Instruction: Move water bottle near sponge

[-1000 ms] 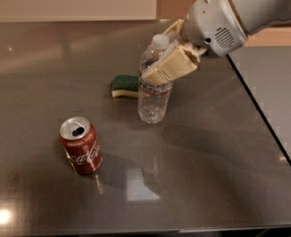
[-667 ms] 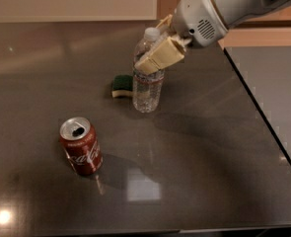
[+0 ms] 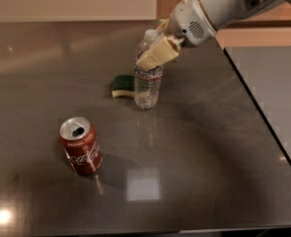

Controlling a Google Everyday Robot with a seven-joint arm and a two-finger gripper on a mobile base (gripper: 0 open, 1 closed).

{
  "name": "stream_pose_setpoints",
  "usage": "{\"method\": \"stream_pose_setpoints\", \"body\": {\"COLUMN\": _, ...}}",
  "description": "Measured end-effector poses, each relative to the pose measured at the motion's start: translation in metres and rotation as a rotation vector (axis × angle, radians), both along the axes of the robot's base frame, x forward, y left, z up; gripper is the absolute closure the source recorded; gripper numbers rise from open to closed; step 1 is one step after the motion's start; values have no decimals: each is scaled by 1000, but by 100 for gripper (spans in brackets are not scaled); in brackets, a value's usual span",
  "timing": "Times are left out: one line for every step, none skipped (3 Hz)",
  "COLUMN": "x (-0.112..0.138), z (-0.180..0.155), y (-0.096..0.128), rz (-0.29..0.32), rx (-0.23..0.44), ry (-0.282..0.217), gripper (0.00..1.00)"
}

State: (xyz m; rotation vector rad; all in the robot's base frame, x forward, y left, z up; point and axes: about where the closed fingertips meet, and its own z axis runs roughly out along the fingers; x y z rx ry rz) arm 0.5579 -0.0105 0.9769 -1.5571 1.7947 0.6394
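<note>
The water bottle [image 3: 147,83], clear with a white cap, stands upright on the dark table [image 3: 194,147]. Its base is right beside the sponge [image 3: 122,85], which has a dark green top and a pale yellow bottom and lies just to the bottle's left. My gripper [image 3: 157,46] reaches in from the upper right. Its tan fingers [image 3: 158,54] are closed around the bottle's upper part, below the cap. The white arm [image 3: 209,11] extends off the top right.
A red Coca-Cola can [image 3: 81,146] stands upright at the front left, well apart from the bottle. The table's right edge [image 3: 263,112] runs diagonally, with a lighter floor beyond. A wall lies behind the table.
My gripper has carried the water bottle to the left, up beside the sponge. The can and sponge have not moved.
</note>
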Motion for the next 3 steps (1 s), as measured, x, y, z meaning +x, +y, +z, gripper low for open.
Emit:
{"method": "stream_pose_setpoints", "body": {"x": 8, "z": -7, "y": -3, "rz": -10, "rx": -22, "ry": -1, "gripper": 100}}
{"method": "stream_pose_setpoints", "body": {"x": 11, "z": -14, "y": -4, "rz": -15, "rx": -44, "ry": -11, "gripper": 82}}
{"method": "stream_pose_setpoints", "body": {"x": 13, "z": -21, "y": -6, "rz": -12, "rx": -53, "ry": -13, "gripper": 59}}
